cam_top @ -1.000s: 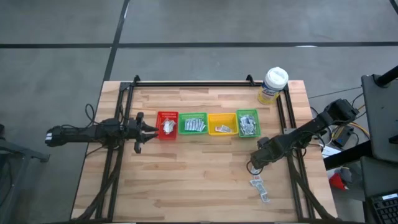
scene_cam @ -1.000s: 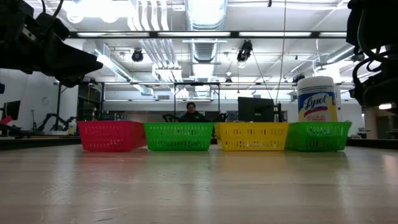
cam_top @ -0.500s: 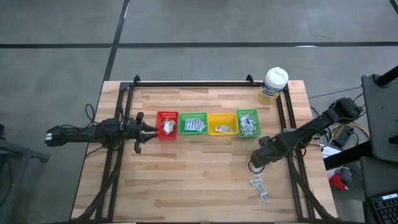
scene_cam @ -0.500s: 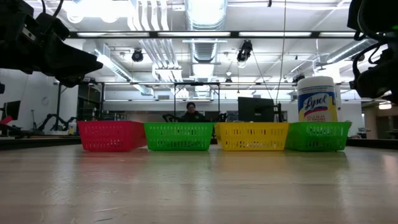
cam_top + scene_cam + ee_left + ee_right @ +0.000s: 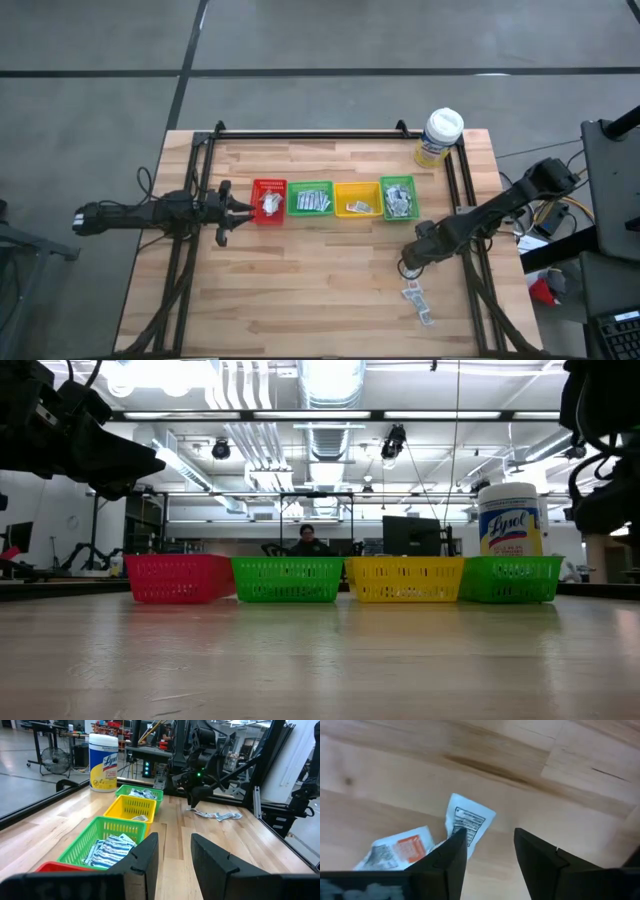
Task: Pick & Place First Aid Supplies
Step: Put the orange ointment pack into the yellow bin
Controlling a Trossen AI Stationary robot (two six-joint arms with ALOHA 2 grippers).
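we see the right pincer (image 5: 490, 852) pointed down at the counter (image 5: 330, 290) near its right edge, fingers (image 5: 447, 855) parted with bare wood in the gap and nothing held. just past one fingertip lies a white sachet with dark print (image 5: 469, 822), and beside it a white sachet with an orange-red patch (image 5: 400, 849); whether the finger touches the first we cannot tell. in the high view the same pincer (image 5: 408, 266) stands just above a short string of loose sachets (image 5: 418, 304) lying toward the counter's front right corner.

farther out, four small bins stand in a row across the counter's middle, parallel to its back edge: a red bin (image 5: 268, 200), a green bin (image 5: 311, 199), a yellow bin (image 5: 357, 199) and a second green bin (image 5: 398, 197). each holds sorted sachets; blue-and-white ones (image 5: 111, 851) fill the first green bin. behind the row, at the back right corner, stands a yellow wipes tub with a white lid (image 5: 439, 137).

the left pincer (image 5: 238, 208) waits level above the counter near its left edge, just beside the red bin, its fingers (image 5: 146, 855) parted to a moderate gap and empty. in the low view a person (image 5: 308, 540) sits in the room beyond the bins.
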